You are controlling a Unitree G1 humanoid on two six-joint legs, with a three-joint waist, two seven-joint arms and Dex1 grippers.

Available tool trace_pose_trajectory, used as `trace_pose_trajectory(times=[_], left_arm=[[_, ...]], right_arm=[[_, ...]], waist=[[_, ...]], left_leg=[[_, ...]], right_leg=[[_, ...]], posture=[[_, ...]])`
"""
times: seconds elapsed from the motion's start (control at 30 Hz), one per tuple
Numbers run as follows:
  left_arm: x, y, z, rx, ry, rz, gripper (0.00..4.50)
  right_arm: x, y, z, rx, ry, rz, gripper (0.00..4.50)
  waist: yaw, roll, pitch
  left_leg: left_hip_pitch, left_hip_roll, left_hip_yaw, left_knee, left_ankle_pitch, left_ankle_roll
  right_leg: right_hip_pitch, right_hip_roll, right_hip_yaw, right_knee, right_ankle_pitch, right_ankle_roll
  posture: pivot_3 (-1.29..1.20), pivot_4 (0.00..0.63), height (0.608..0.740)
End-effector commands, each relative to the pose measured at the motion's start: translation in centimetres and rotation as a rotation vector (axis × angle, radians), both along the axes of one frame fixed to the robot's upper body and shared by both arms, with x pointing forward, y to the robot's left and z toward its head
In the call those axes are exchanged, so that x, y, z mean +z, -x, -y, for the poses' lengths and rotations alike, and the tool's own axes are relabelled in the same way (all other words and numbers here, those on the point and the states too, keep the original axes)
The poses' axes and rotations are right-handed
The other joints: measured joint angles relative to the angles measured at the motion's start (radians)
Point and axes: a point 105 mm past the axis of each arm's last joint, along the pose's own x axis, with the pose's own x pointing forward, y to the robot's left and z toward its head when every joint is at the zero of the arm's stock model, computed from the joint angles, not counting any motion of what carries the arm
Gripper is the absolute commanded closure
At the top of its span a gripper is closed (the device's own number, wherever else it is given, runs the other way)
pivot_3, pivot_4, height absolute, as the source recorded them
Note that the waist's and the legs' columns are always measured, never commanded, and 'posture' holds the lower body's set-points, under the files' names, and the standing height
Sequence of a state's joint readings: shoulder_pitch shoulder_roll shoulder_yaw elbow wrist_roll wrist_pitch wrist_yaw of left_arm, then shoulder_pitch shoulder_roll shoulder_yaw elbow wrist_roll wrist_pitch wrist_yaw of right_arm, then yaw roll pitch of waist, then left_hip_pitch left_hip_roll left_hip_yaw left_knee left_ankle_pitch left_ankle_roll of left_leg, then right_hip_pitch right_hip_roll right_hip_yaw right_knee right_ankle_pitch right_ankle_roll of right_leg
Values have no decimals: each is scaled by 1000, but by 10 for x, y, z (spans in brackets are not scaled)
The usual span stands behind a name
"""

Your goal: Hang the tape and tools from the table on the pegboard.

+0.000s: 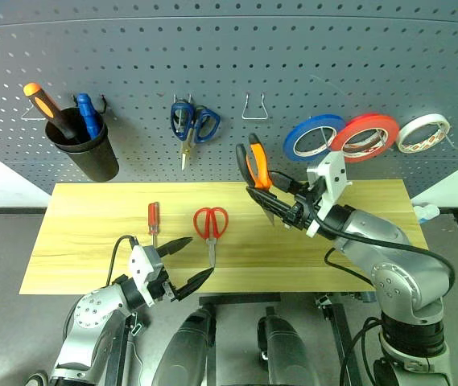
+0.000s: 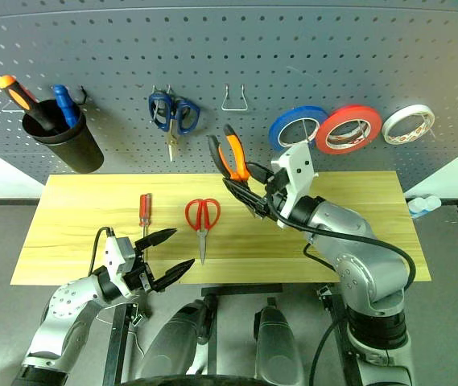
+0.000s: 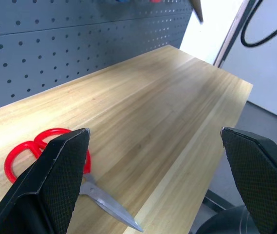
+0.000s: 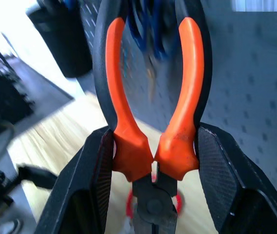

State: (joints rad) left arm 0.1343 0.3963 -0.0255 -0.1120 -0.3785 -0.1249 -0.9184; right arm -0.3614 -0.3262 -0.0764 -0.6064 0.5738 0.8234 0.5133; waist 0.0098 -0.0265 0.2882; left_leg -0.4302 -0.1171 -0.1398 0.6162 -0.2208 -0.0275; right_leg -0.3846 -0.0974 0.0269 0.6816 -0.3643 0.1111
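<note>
Light yellow wood-grain table point(image 1: 357, 265): right half bare, open room there; front edge w/ left gripper point(image 1: 190, 263) hovering just at/over it, near the front-left. Dark grey perforated pegboard point(image 1: 237, 56) rises straight behind the back edge. An empty wire hook point(image 1: 254, 107) hangs between the blue-handled scissors point(image 1: 193, 122) and the blue tape roll point(image 1: 313, 136). Bright red tape ring point(image 1: 365, 137) is already on the board, btwn blue roll and white roll point(image 1: 422, 133). Black cup point(image 1: 88, 150) w/ screwdrivers at far left of board.

Orange-and-black-handled pliers point(image 1: 254, 165): clamped in right gripper point(image 4: 150, 158), fingers pressed on the handle bases either side. Held up off the table, in front of the lower pegboard, just below and beside the empty hook, not touching it. Long axis near upright, handles up, nose down toward the gripper.

Red-handled scissors point(image 1: 211, 227): flat on table centre-left, just beyond left gripper, which is spread wide, holding nothing. Handles toward board, blades toward front edge.

Small slim red-handled screwdriver point(image 1: 154, 221): left of scissors, close, apart; axis front-to-back, handle toward board.
</note>
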Motion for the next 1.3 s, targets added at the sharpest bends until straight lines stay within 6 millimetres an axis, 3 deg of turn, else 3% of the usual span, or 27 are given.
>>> trace_pose_trajectory(times=[0.03,0.27,0.57,0.93,1.3], left_arm=[[3,1,3,-13,4,29,0],[8,0,9,-24,60,52,0],[18,-3,9,4,110,118,0],[57,-5,3,84,379,315,0],[61,1,-9,117,448,383,0]], right_arm=[[40,10,-5,22,-80,164,2359],[68,-13,-12,-76,-128,267,2359],[87,-43,-18,-203,-185,361,2359],[100,-56,-21,-245,-162,417,2359],[112,-60,-16,-283,-181,459,2359]], waist=[[0,0,-4],[-4,-1,-20],[-10,-1,-25],[-24,-1,-29],[-24,-1,-32]], left_leg=[[0,0,0,0,0,-1],[0,1,0,0,2,-2],[1,1,0,2,3,-3],[1,2,0,7,3,-3],[1,3,1,14,3,-4]], right_leg=[[-1,0,0,1,0,0],[-2,1,0,4,2,-3],[-3,1,0,7,2,-3],[-3,2,-1,13,2,-3],[-3,3,-1,19,3,-5]], posture=[[77,206,740],[75,197,740],[76,195,740],[72,187,740],[65,191,740]])
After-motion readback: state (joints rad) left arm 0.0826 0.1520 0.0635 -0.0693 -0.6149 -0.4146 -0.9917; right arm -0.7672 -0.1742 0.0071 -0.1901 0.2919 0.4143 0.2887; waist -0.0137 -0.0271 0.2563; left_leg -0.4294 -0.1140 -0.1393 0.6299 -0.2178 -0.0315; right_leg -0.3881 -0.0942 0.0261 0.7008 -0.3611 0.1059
